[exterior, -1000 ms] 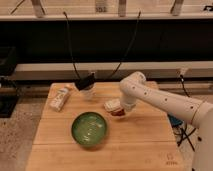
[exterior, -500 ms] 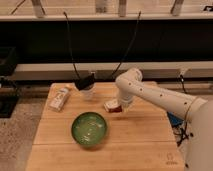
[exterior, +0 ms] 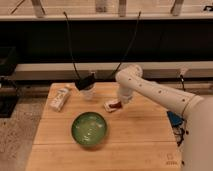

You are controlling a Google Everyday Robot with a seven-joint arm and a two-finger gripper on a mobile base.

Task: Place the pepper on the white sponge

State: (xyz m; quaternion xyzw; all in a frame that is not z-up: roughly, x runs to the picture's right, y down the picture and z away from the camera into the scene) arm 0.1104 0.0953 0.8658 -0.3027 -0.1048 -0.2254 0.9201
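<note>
The gripper (exterior: 121, 98) hangs low over the wooden table (exterior: 142, 131), the pepper (exterior: 117, 104) just beneath it, at the white sponge (exterior: 109, 106); whether it grips, and whether the pepper rests on the sponge, cannot be told.

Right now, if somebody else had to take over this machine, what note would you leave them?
Gripper: low over the back middle of the wooden table, right at the pepper.
Pepper: at the right end of the white sponge; whether it rests on it and whether it has been released cannot be told.
Done: pepper is at the sponge.
Left: make sure it rests on the sponge and is released, then lift the arm away.
Green bowl in front, white pack at left.
</note>
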